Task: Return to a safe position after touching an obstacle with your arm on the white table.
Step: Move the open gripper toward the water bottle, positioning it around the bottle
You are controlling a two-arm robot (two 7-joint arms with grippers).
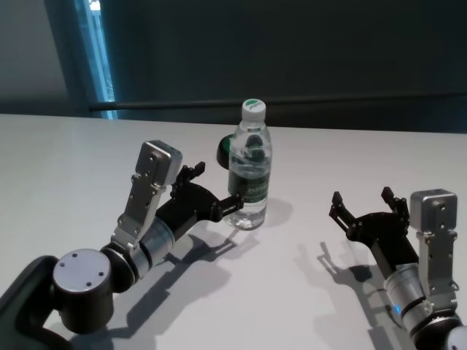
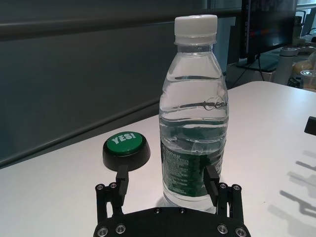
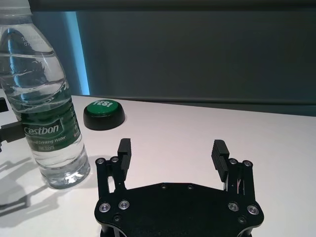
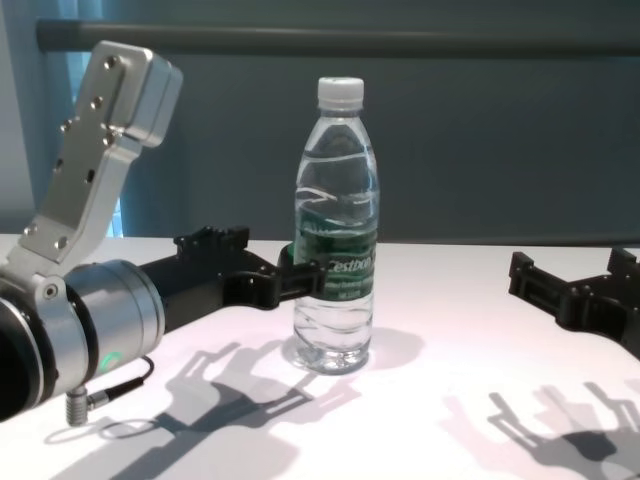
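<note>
Bottle standing upright near the middle of the tabletop, with the left gripper at its side.

The bottle (image 1: 249, 165) is seen on the white tabletop (image 1: 66, 160), a green "YES!" button (image 2: 126, 148) just behind it at about 10 o'clock. The left gripper (image 1: 216, 187) is spread, one finger (image 4: 303, 274) against the bottle's label at its 9 o'clock side. The right gripper (image 1: 363, 203) is held spread and empty, well apart at the bottle's 4 o'clock.

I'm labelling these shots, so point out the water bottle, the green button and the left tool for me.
water bottle (image 4: 336, 260): chest view, on its green label.
green button (image 2: 126, 146): left wrist view, on its dark rim just under the green top.
left tool (image 2: 167, 180): left wrist view, midway between its fingertips, open at the bottle.
</note>
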